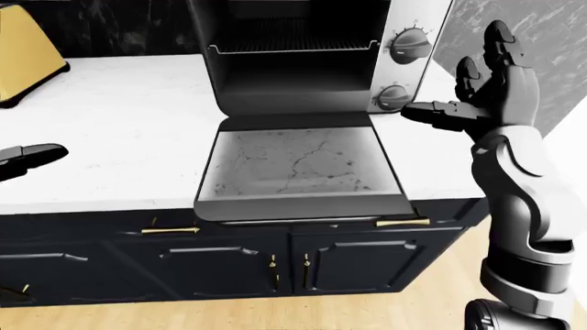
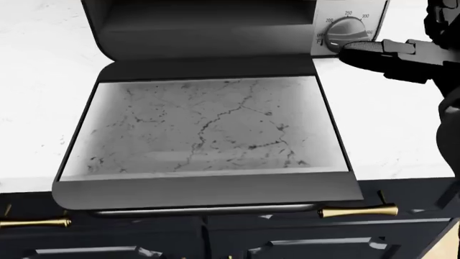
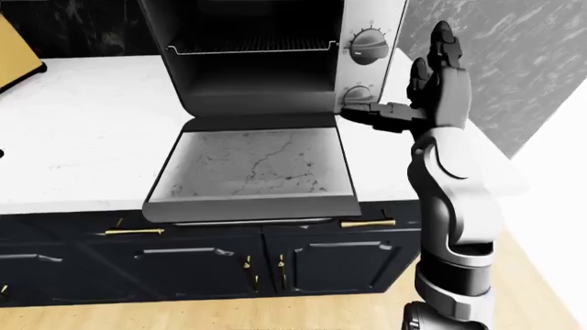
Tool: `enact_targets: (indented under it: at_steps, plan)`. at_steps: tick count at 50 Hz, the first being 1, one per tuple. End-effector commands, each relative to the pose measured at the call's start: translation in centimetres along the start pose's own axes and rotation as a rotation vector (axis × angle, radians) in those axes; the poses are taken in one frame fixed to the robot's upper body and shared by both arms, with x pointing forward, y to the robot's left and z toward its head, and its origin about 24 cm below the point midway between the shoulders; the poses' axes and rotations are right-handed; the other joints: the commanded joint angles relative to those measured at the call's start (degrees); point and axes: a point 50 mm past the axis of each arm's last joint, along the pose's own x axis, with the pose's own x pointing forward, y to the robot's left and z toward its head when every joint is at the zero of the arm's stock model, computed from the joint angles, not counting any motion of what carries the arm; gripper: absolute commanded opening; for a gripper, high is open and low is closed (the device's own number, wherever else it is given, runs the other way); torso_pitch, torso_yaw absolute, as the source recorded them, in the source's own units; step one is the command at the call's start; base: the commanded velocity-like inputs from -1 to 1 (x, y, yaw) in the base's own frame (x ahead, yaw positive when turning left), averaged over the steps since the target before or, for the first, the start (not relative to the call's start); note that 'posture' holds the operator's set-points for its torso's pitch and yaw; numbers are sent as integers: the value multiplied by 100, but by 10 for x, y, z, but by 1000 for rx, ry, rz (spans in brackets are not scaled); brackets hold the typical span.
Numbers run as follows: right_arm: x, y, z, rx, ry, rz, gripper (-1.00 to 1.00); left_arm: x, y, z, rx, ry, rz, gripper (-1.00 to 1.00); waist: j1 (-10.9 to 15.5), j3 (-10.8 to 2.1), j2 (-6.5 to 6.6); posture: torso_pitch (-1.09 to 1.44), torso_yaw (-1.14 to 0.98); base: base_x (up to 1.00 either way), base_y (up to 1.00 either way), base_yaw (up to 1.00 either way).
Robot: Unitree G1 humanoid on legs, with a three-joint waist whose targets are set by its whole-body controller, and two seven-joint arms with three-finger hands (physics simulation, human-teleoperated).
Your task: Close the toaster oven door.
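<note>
Toaster oven door (image 1: 298, 168) lies flat open over the counter edge, long axis left-right. Your right hand (image 1: 482, 93), fingers spread wide and empty, hangs up beside the knobs, nearer than the left hand (image 1: 27, 157); door's lip sits down-left of it.

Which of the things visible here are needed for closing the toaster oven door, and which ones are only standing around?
Needed for the job:
- toaster oven, standing open
- toaster oven door, folded down flat over the counter edge
- right hand, fingers spread, raised beside the knobs
- left hand, low at the left edge

Only standing around:
- yellow appliance
- brass drawer handles
- white counter
</note>
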Motion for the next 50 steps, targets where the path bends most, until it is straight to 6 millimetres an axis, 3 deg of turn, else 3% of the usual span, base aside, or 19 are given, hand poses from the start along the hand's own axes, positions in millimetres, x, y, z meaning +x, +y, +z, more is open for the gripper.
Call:
enact_targets:
  at_steps: [1, 3, 4, 17, 50]
  plan:
    - [2, -6, 22, -4, -98, -52, 100, 0, 2, 31, 11, -134, 0, 100, -15, -163, 18, 0, 0, 0, 0, 0]
    - [3, -8, 25, 7, -102, -77, 100, 1, 2, 31, 11, -135, 0, 100, 8, -114, -117, 0, 0, 0, 0, 0]
    - [4, -9, 25, 17, -96, -89, 100, 1, 2, 31, 11, -136, 1, 100, 38, -135, -54, 0, 0, 0, 0, 0]
    - [-2, -7, 21, 15, -56, -11, 100, 1, 2, 32, 11, -138, 3, 100, 87, -258, -4, 0, 0, 0, 0, 0]
    - [-9, 4, 31, 19, -66, 93, 100, 2, 3, 34, 10, -140, 6, 100, 59, -215, -17, 0, 0, 0, 0, 0]
